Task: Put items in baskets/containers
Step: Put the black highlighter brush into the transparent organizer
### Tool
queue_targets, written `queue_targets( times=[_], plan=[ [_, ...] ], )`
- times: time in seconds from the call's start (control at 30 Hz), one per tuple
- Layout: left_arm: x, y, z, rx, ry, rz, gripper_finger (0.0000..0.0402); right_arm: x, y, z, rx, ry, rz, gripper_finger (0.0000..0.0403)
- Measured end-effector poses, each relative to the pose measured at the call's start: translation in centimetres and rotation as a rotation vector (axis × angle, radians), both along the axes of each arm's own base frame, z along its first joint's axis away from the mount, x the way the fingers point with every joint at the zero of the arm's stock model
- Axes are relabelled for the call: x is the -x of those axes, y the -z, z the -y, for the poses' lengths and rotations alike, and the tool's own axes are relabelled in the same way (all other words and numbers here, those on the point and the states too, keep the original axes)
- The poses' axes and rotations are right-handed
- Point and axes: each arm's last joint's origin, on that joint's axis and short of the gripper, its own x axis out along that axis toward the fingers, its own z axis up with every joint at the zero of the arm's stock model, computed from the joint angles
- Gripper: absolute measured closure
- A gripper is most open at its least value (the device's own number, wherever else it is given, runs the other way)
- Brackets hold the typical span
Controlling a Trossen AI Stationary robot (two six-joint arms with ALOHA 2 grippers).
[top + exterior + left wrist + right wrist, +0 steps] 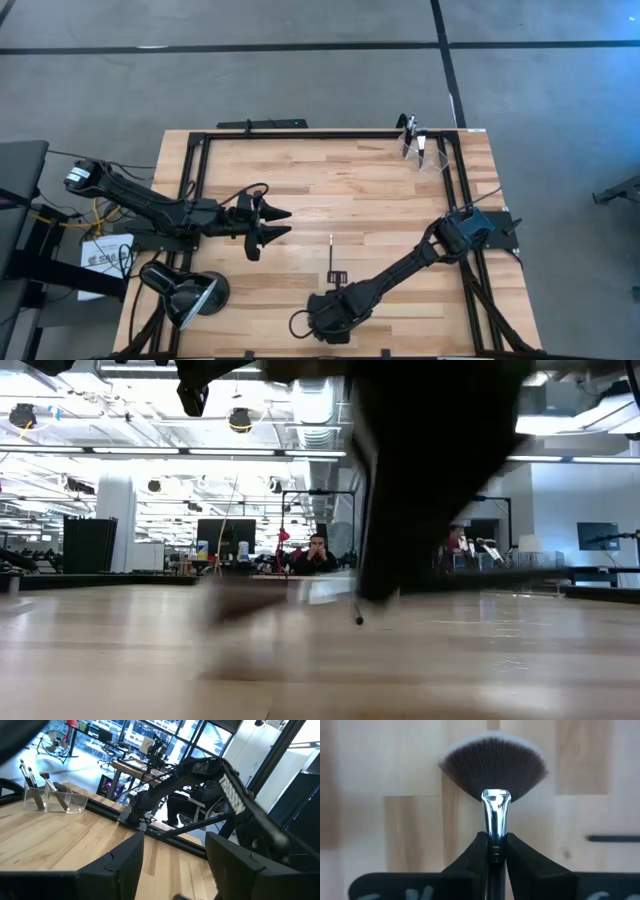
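A fan brush [492, 767] with dark, pale-tipped bristles and a silver ferrule sits in my shut right gripper [495, 842], which is near the table's near edge [337, 292]. One thin dark brush [331, 250] lies flat on the wood just beyond it, and it also shows in the right wrist view [612, 838]. The clear holder [422, 150] stands at the far right corner with several brushes upright in it [47, 800]. My left gripper [280, 222] hovers open over the table's left half, touching nothing. My right gripper pinches the fan brush between its two fingertips on the dark handle just below the silver ferrule [495, 851]. The ferrule and fan head stick out beyond the fingertips over the wood. Whether the brush is lifted clear of the table, I cannot tell.
A black dome-shaped lamp-like object [185, 292] sits at the near left corner. A black frame [200, 150] runs along the table's edges. Bare wood [360, 190] lies between the two grippers and the holder. A person [317, 555] sits in the room beyond.
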Motion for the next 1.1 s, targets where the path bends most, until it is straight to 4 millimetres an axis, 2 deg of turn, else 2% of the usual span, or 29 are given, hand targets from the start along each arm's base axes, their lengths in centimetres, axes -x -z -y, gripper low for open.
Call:
queue_targets(
  times=[0.2,0.33,0.47,0.57,0.8,1.1],
  plan=[
    [0.0,0.0,0.0,0.0,0.0,-0.001,0.0192,1.0,-3.5,0.8,0.051,-0.005,0.027,0.0368],
    [0.0,0.2,0.0,-0.003,0.0,-0.008,0.0192,2.4,-7.0,1.6,0.13,0.012,0.097,0.0365],
    [0.0,0.2,0.0,-0.003,0.0,-0.009,0.0192,4.6,-9.0,2.3,0.207,0.034,0.176,0.0364],
    [0.0,0.2,0.0,-0.014,0.0,-0.01,0.0192,7.1,-10.1,3.2,0.232,0.083,0.224,0.0367],
    [0.0,0.2,0.0,-0.056,-0.002,-0.012,0.0192,12.7,-10.1,6.7,0.181,0.2,0.389,0.0364],
    [0.0,0.2,-0.2,-0.074,-0.009,-0.012,0.0192,19.1,-7.8,12.4,0.167,0.392,0.672,0.0367]
  ],
)
